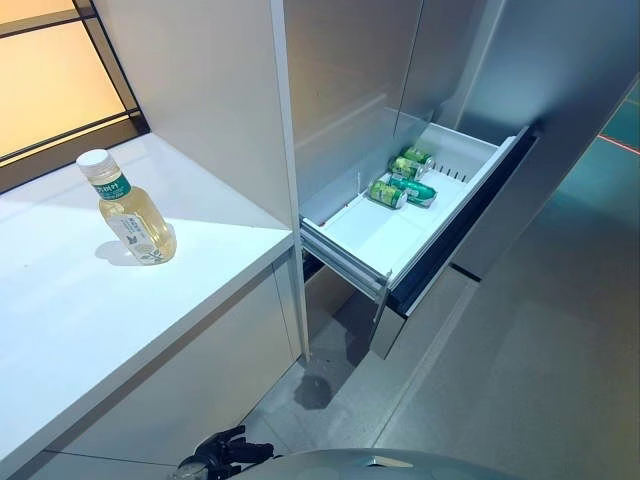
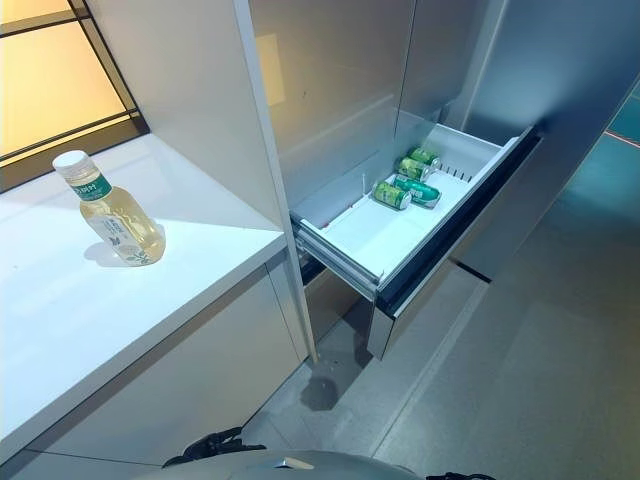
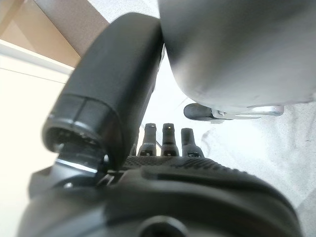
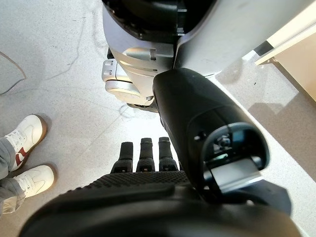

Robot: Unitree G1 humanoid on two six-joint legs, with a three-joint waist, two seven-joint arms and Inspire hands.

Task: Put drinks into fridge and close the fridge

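Note:
A clear bottle [image 1: 128,212] of pale yellow drink, with a white cap and green label, stands upright on the white counter [image 1: 90,320] at the left. To its right the fridge's drawer [image 1: 372,238] is pulled out, with several green cans [image 1: 400,190] lying at its far end. Low at the bottom edge hangs my left hand [image 1: 226,449], far from the bottle; its fingers [image 3: 168,140] are straight and hold nothing. My right hand [image 4: 143,153] also hangs over the floor, fingers straight and empty.
A tall white panel [image 1: 215,100] separates the counter from the fridge. The drawer's dark front [image 1: 462,228] juts out over the grey floor [image 1: 500,380]. A person's white shoes [image 4: 24,153] stand on the floor near my right hand.

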